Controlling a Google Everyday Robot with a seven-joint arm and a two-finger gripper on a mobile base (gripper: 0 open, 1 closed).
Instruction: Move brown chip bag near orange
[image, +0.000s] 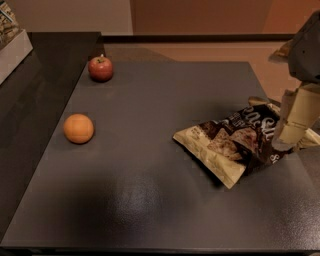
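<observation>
At the far right, the gripper (292, 131), at the right end of the brown chip bag (230, 142), overlapping its crumpled top. Clenched on the foil, merely resting there or still clear of it: cannot tell from this angle. Probably set at that end for a hold on loose foil rather than on the full middle.

Beneath everything, a dark grey table (150, 210), broad and flat, fit for a drag or a carry leftward.

Next in size, the brown chip bag, lying flat on the table's right half, sealed end aimed toward the centre, well apart from the orange (78, 128).

Then the orange, alone near the left edge, with bare surface to its right as the likely drop spot.

Smallest, a red apple (100, 68), upright near the far left corner, beyond the orange, best left alone.
</observation>
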